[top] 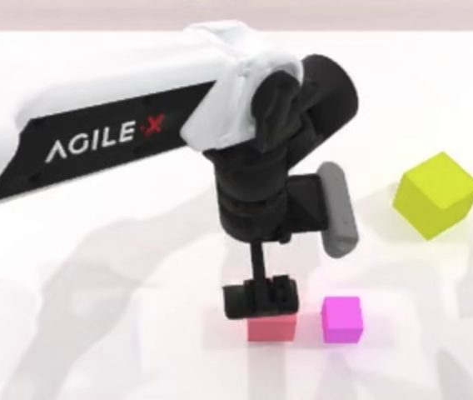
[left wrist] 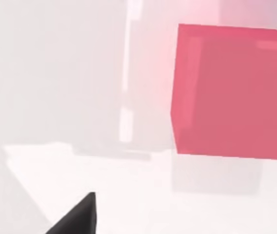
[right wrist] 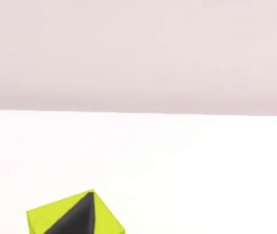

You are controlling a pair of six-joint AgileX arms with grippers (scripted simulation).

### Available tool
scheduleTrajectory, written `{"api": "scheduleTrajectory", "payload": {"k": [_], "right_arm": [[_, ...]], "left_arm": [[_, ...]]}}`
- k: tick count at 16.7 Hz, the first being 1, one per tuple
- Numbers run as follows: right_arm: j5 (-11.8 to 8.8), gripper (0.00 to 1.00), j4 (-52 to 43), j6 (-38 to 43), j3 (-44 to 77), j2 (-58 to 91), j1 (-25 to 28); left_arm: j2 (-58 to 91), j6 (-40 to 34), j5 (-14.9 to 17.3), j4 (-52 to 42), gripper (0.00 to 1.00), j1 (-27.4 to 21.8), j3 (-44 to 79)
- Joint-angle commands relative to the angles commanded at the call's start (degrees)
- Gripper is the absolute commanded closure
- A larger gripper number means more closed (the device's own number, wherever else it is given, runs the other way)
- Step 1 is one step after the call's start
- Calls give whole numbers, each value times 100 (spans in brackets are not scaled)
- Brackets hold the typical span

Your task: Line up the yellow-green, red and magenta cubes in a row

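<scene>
The left hand (top: pixel 260 300) sits directly over the red cube (top: pixel 271 327) on the counter (top: pixel 120 333); I cannot tell whether it grips. The magenta cube (top: pixel 341 318) stands just beside the red, and the yellow-green cube (top: pixel 436 194) lies apart toward the right.

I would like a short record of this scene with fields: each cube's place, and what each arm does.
red cube: near edge of table, left gripper directly over it
magenta cube: just right of red cube, small gap between them
yellow-green cube: far right, apart from the row, turned at an angle
left arm: reaching in from the left
right arm: outside top view
</scene>
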Motion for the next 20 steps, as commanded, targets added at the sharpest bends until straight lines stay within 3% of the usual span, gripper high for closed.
{"api": "scheduleTrajectory", "payload": {"k": [5,15,20], "right_arm": [[-4,0,-1137,-306,1694,1781,200],[55,0,-4588,-1264,6529,7996,754],[57,0,-5991,-1647,8531,10352,992]], "left_arm": [[-1711,-579,-70,954,0,861,-1458],[-7544,-2518,-139,4003,0,3399,-6261],[-9776,-3327,-109,5411,0,4325,-8088]]}}
